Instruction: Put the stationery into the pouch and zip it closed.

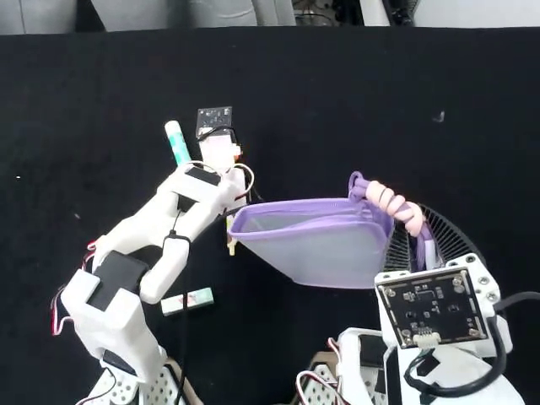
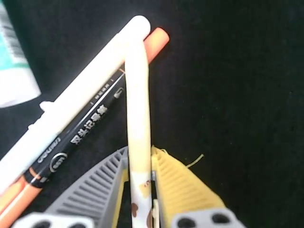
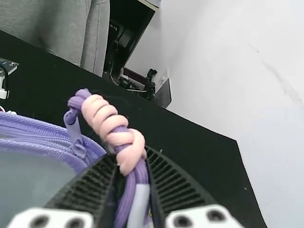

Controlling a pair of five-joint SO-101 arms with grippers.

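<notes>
Clamping a cream pen [image 2: 137, 95] with brown spots, the left pincer [image 2: 139, 151] is clenched on the pen's lower part, and the free end sticks out over the black surface [image 1: 101, 101]. Under that pen a white pen and a black marker with orange ends [image 2: 159, 40] lie side by side, touching, on the surface. A teal-and-white stick [image 1: 177, 142] lies just beyond the left arm, left of the surface's middle. The right pincer [image 3: 130, 156] is clenched on the pink braided cord [image 3: 111, 126] and the purple strap at the pouch's end. The purple pouch [image 1: 321, 245] is right of the middle toward the near edge, mouth unzipped and gaping toward the left pincer; cannot tell if it rests on the surface. A small pastel eraser-like block [image 1: 187, 301] lies near the near edge, left side.
</notes>
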